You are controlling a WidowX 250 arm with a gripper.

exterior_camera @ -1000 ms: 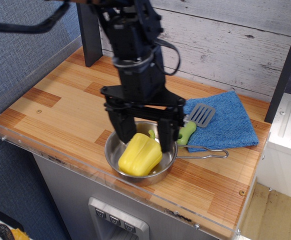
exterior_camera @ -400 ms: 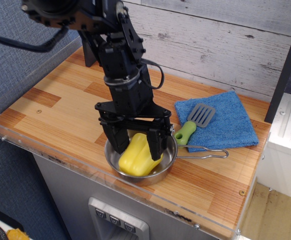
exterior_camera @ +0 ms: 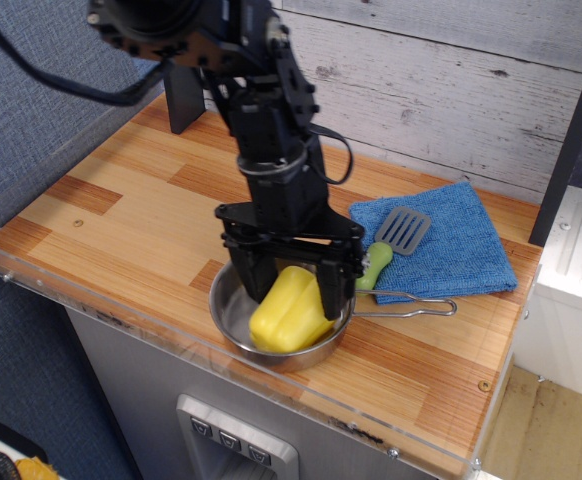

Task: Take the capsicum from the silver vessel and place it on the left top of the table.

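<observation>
The yellow capsicum lies tilted in the silver vessel near the front edge of the wooden table. My black gripper reaches down into the vessel, one finger on each side of the capsicum. The fingers are wide apart at the capsicum's sides, so the gripper is not shut on it. The capsicum's lower end is still inside the vessel's rim. The vessel's wire loop handle points right.
A green-handled spatula lies partly on a blue cloth right of the vessel. A dark post stands at the back left. A clear acrylic rim edges the table front. A plank wall stands behind.
The gripper came down around the capsicum and its fingers stayed wide open. Gripper and capsicum have since shifted a little to the right inside the vessel.
</observation>
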